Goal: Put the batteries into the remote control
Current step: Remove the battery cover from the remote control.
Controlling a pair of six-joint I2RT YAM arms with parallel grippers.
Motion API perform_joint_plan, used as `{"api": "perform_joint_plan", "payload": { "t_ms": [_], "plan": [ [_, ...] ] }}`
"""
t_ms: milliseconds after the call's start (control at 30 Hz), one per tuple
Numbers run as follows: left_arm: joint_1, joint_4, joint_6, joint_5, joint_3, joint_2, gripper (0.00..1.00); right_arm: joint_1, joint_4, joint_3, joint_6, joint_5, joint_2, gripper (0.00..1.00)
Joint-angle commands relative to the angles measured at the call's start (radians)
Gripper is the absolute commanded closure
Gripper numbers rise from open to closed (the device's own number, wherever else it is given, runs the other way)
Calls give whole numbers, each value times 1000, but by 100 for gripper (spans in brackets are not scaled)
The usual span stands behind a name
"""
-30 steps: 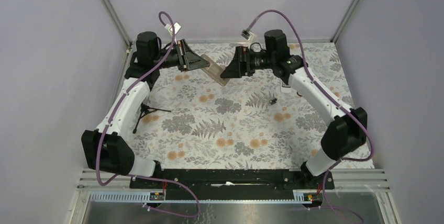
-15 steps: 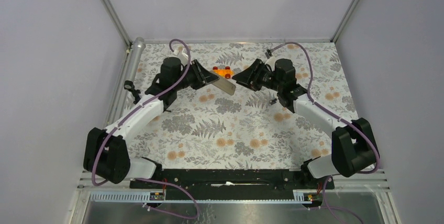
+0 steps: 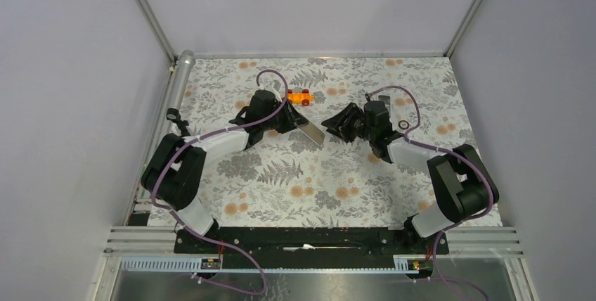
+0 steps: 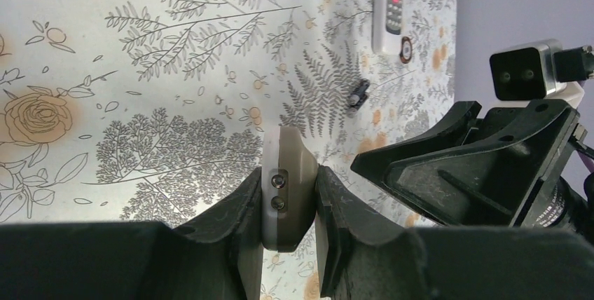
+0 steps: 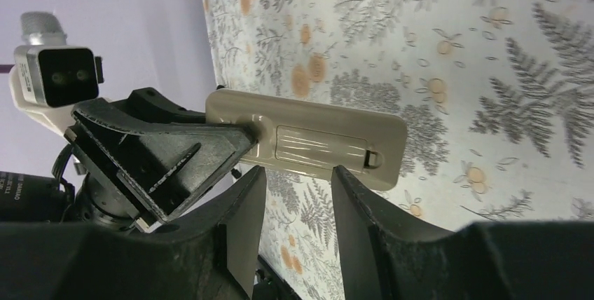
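The remote control (image 4: pixel 288 181) stands edge-up in my left gripper (image 4: pixel 287 198), which is shut on it. From the right wrist view I see its grey-brown back (image 5: pixel 315 139) with the battery cover (image 5: pixel 322 147) in place. My right gripper (image 5: pixel 294 191) is open just short of that back, with nothing between its fingers. From above, the remote control (image 3: pixel 312 133) sticks out of the left gripper (image 3: pixel 295 122) toward the right gripper (image 3: pixel 336 124), low over the middle of the table. The batteries are out of view.
A white remote (image 4: pixel 389 5) lies at the right with a small black ring (image 4: pixel 405 49) beside it and a tiny black piece (image 4: pixel 358 94) nearer. A small orange object (image 3: pixel 300 97) sits behind the grippers. A silver cylinder (image 3: pixel 184 59) lies at the back left.
Both arms have come down from the back of the table toward its middle, the left still holding the remote control. The right gripper's jaws have narrowed.
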Motion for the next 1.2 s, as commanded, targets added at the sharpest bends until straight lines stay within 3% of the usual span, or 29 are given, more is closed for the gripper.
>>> {"api": "perform_joint_plan", "payload": {
  "t_ms": [0, 300, 600, 1167],
  "plan": [
    [-7, 91, -14, -33, 34, 31, 100, -34, 115, -47, 58, 31, 30, 54],
    [-6, 110, -19, -18, 23, 75, 100, -39, 273, -55, 105, -105, 194, 60],
    [-7, 91, -14, -15, 19, 94, 100, -39, 300, -48, 109, -103, 250, 62],
    [-6, 85, 0, -22, -17, 102, 100, -38, 333, -69, 112, -121, 306, 57]
  ]
}}
